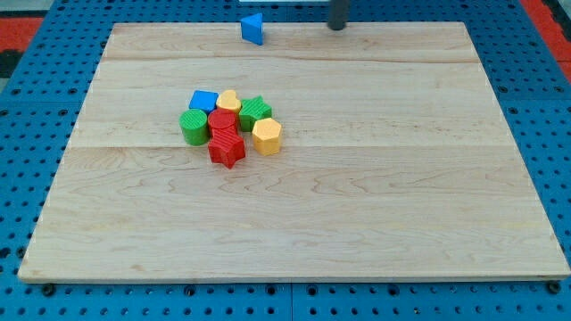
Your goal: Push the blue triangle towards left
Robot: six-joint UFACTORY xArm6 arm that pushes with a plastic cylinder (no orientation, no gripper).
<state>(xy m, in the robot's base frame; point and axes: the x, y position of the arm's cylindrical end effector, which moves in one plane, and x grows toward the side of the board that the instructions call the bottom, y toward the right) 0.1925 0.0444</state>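
The blue triangle (pixel 252 28) sits at the top edge of the wooden board (pixel 375 178), a little left of centre. My tip (pixel 336 26) is at the view's top, to the right of the blue triangle, with a clear gap between them. Only the rod's lower end shows.
A cluster of blocks lies left of the board's centre: a blue cube (pixel 203 101), a yellow block (pixel 228 100), a green star-like block (pixel 255 111), a green cylinder (pixel 194 127), a red block (pixel 223 123), a red star (pixel 227 148) and a yellow hexagon (pixel 266 136).
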